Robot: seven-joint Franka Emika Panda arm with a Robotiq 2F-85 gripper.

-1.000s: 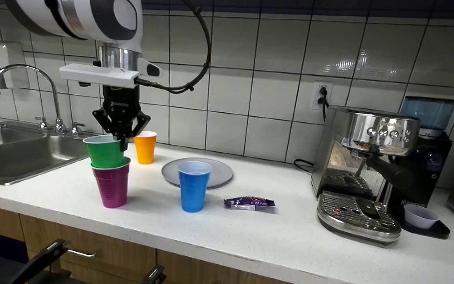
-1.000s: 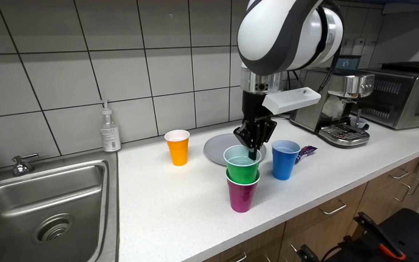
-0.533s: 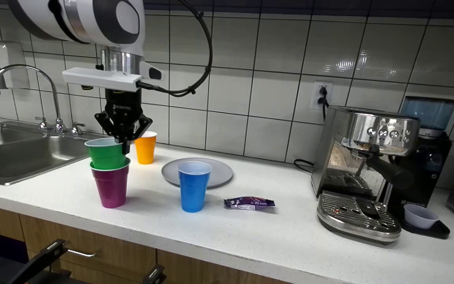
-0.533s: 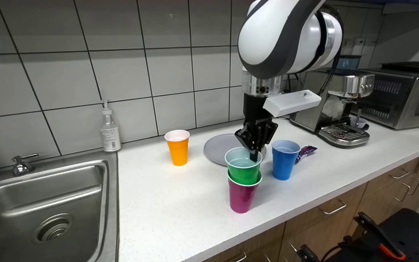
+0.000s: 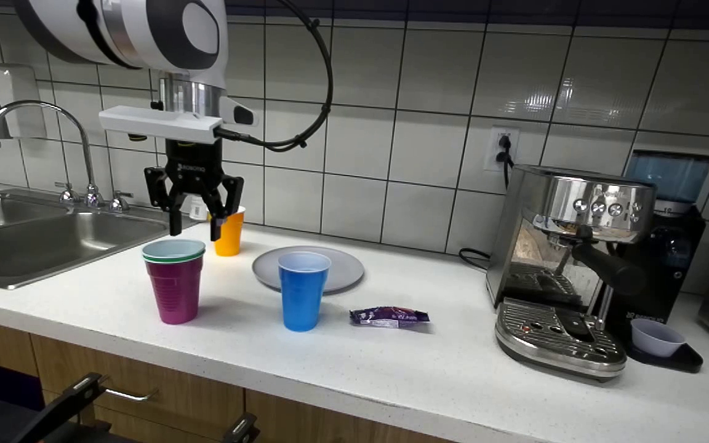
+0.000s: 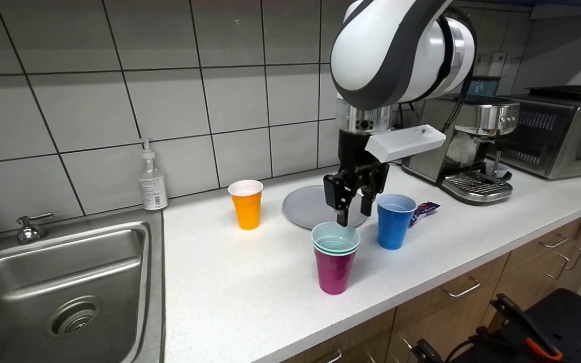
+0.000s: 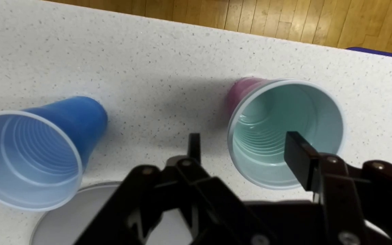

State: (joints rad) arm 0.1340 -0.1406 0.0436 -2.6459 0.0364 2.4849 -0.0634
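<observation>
A pale counter (image 6: 210, 302) runs along a tiled wall (image 6: 235, 106), bounded at one end by the steel sink (image 6: 153, 282) and in front by a straight edge above wooden drawers (image 5: 182, 394). The wrist view shows this edge near the cups, with wooden floor (image 7: 284, 20) beyond it. A strip of counter separates the magenta cup (image 5: 176, 292) from the sink; a narrower stretch extends from the purple wrapper (image 5: 389, 317) to the espresso machine (image 5: 567, 258).

The hand (image 5: 195, 234) points downward, its two fingers spread apart with only air between them. Just below, the green cup (image 6: 335, 237) sits nested in the magenta cup, both upright; a pale rim and a narrow green band project above the outer cup. The hand is offset from this pair: in the wrist view one finger overlaps the green cup's opening, while the other lies over the counter between the pair and the blue cup (image 5: 303, 295).

The blue cup stands upright near the pair, nearest obstacle on the espresso machine's side. Behind it the grey plate (image 6: 306, 206) lies flat, partly hidden in both exterior views. The orange cup (image 6: 246, 206) stands upright toward the wall, and a pump bottle (image 6: 153, 184) marks the sink's rear corner.
</observation>
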